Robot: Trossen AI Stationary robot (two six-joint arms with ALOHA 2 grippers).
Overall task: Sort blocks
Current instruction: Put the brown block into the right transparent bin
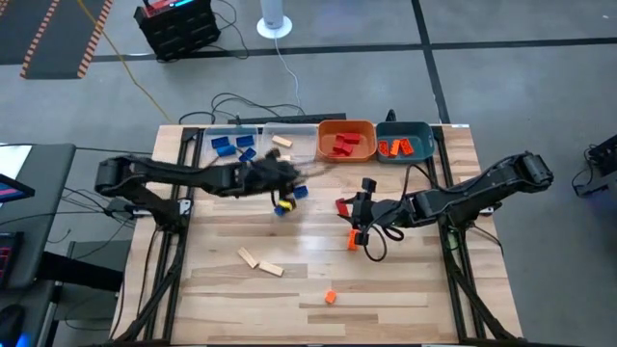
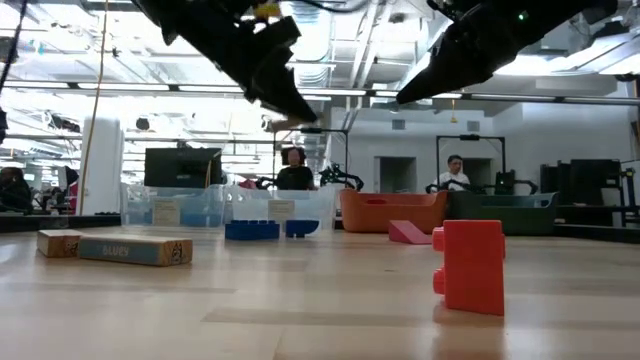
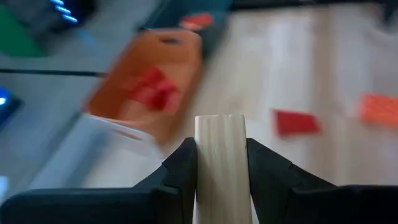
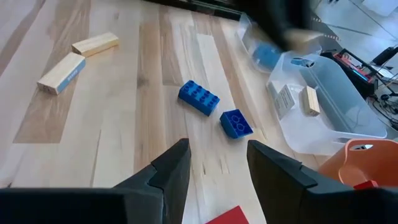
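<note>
A: From the high view, we are seeing the left gripper blurred at centre frame, just below the clear plastic bin at upper centre. Two small blue studded plastic blocks are lying just under it, two pale tan wooden blocks are sitting lower left, and a small orange block is resting alone at bottom centre.

B: And the right gripper is hanging right of centre, beside a flat red plastic block. The orange bin and teal bin at upper right are already holding red and orange pieces.

A: In the low view we are getting only dark arm shapes at the top; a red studded block is filling the lower right.

B: The left wrist view is showing what the others are missing: the left jaws are clamping a pale tan wooden block by its long flat faces, upright at bottom centre.

A: We are judging it light, rigid and smooth, so a squeeze across the flats should hold; a corner grip might slip.

B: The right wrist view is showing the right fingers parted halfway with nothing between them, above bare wood.
</note>
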